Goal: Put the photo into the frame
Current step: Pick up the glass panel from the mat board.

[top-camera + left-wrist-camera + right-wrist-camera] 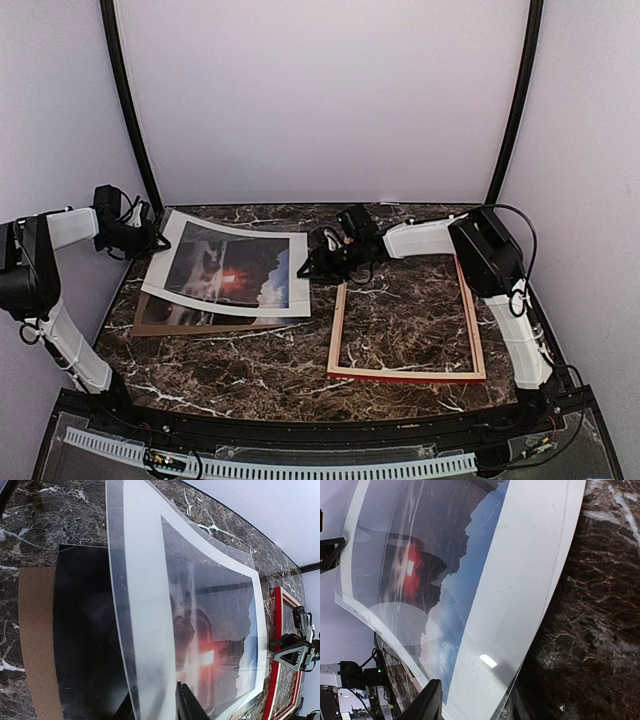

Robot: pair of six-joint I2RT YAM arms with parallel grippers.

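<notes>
The photo (230,268), dark rocks with a red-orange glow, sits behind a white mat border (298,275) and a glossy clear sheet. This stack is raised off the table at its left side. My left gripper (150,240) is shut on the stack's left edge, one finger above and one below (155,702). My right gripper (312,265) straddles the stack's right edge (475,702), its jaws still apart, one over the photo (420,555) and one beneath. The frame (406,374) lies flat at the right, pale back up with a red edge showing; its red rail (276,630) also shows.
A brown cardboard backing board (160,322) lies on the marble table (250,370) under the raised stack; in the left wrist view the backing board (35,630) is partly covered by a glossy dark sheet. Black posts and pale walls close off the back and sides.
</notes>
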